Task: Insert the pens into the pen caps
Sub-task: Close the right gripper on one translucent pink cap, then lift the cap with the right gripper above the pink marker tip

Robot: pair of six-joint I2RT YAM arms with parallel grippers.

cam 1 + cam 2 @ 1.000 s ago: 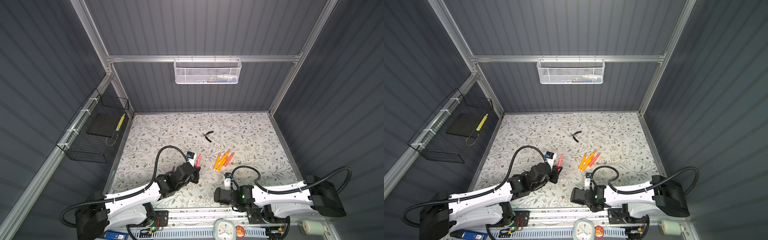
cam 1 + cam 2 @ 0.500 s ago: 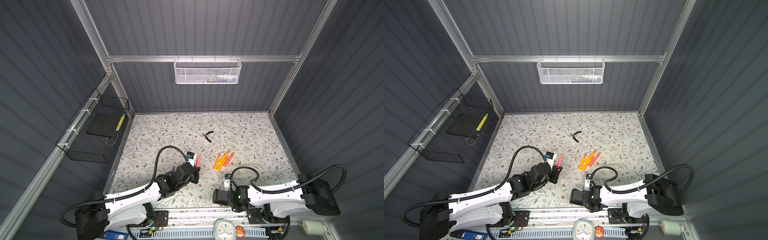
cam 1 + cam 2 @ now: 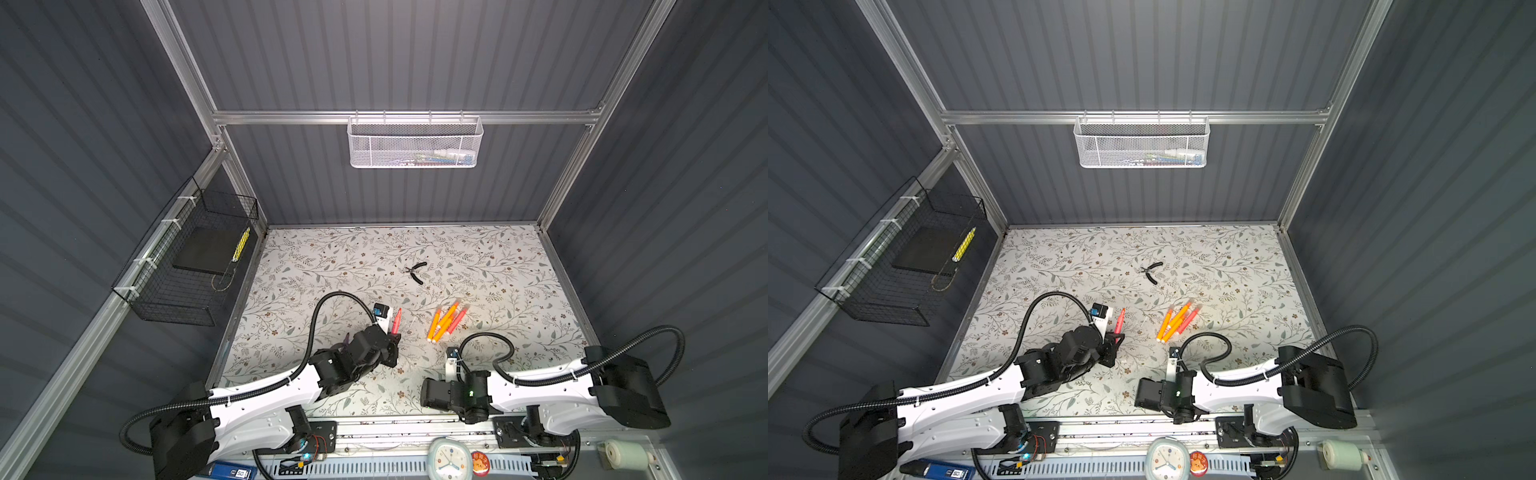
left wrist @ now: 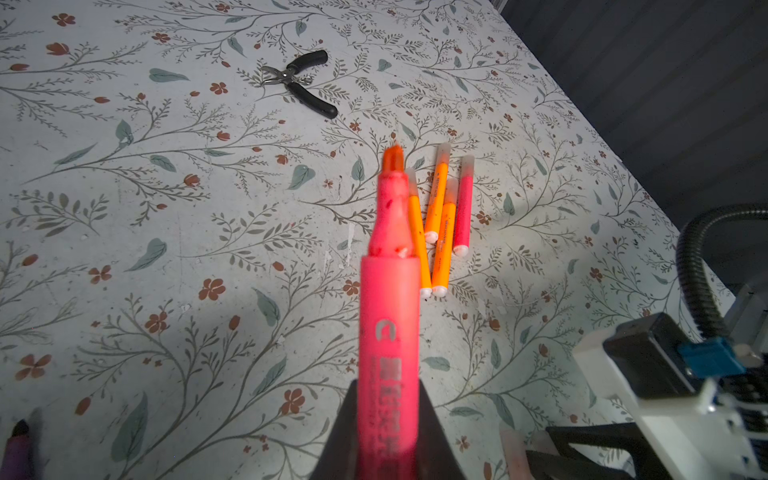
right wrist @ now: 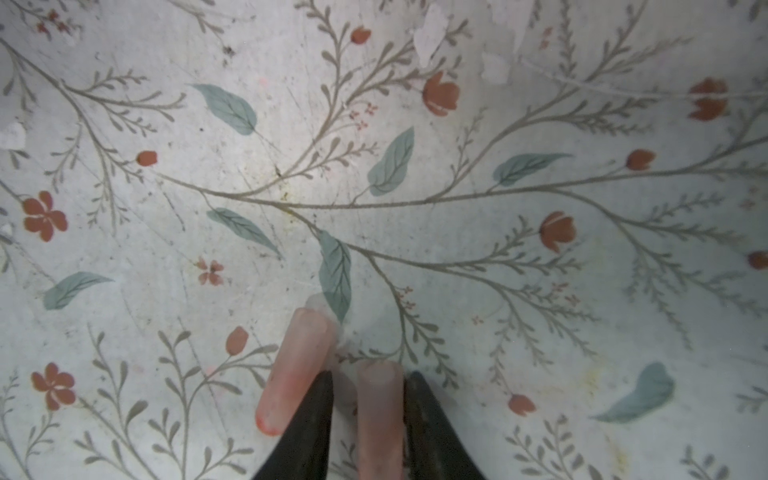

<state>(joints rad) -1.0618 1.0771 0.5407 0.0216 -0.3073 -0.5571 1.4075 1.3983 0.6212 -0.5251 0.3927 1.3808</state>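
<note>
Your left fingers (image 4: pixel 436 436) are pinching a pink pen (image 4: pixel 388 332); right fingers (image 5: pixel 309 424) are straddling a clear cap (image 5: pixel 380 415), grip unclear, another cap (image 5: pixel 291 374) crowding just beside

Dark grey ribbed walls (image 3: pixel 415 54) enclose work cell, aluminium frame (image 3: pixel 291 117) at corners and across back. White mesh basket (image 3: pixel 415 145) hangs from back rail; black wire basket (image 3: pixel 183 270) on left-side wall. Floral-print tabletop (image 3: pixel 332 257) below, brightest patch near front edge. Small clock (image 3: pixel 451 459) beyond front rail.
</note>
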